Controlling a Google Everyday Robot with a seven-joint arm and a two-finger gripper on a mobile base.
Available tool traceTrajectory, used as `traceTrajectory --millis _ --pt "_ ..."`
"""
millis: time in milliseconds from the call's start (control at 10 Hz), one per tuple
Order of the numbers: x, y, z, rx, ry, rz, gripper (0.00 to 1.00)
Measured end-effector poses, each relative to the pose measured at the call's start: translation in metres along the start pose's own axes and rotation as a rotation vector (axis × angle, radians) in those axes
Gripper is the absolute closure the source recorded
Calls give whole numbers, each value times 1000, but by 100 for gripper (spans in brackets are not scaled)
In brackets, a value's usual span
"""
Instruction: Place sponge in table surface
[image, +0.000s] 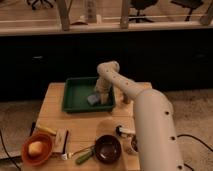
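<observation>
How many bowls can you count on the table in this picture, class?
2. An orange bowl holding a yellow lump sits at the table's front left corner; a dark bowl sits at front centre. The arm could hide others. The gripper hangs over the green tray by the sponge.

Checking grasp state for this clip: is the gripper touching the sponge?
Cannot tell. In the camera view the gripper hangs over the green tray right beside the sponge; they overlap, so neither contact nor gap shows plainly.

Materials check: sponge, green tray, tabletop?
Sponge: blue-grey, matte, soft-looking, probably foam; sits in the tray at the tool. Green tray: dark, smooth with a raised rim, likely plastic. Tabletop: light tan planks, seemingly wood.
</observation>
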Motion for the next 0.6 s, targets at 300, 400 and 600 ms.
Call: traceTrajectory --millis 300,400,600 --pt "1 -1 1 4 -10 2 81" --pt "1 -1 1 4 -14 3 89" --pt "2 -1 1 2 -21 1 100"
